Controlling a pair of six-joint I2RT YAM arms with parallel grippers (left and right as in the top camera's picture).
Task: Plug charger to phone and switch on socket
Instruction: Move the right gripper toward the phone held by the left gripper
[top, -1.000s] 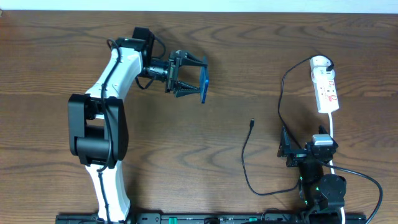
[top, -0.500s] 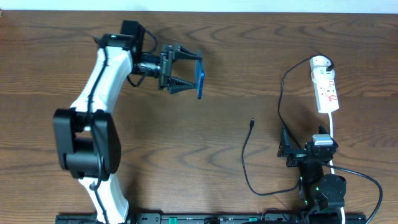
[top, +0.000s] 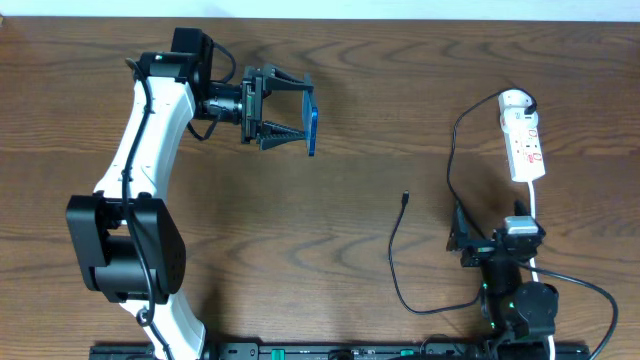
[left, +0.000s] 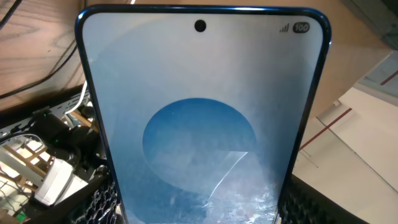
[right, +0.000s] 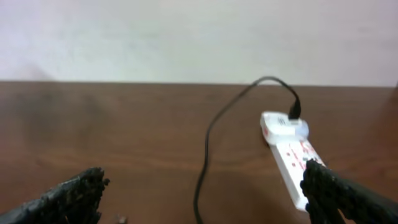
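Note:
My left gripper (top: 295, 118) is shut on the phone (top: 312, 128), holding it on edge above the table at the upper left. In the left wrist view the phone's light-blue screen (left: 202, 112) fills the frame between the fingers. The charger's black cable (top: 395, 255) lies on the table, its connector tip (top: 404, 198) free at mid right. Its plug (top: 527, 101) sits in the far end of the white socket strip (top: 524, 140). My right gripper (top: 470, 240) is open and empty near the front right. The right wrist view shows the cable (right: 208, 143) and the socket (right: 289, 146) ahead.
The socket's white cord (top: 537, 215) runs toward the right arm's base. A black rail (top: 330, 351) runs along the table's front edge. Bare wood lies between the phone and the connector tip.
My left arm has swung up and to the left, carrying the phone with it. The right arm, cable and socket have not moved.

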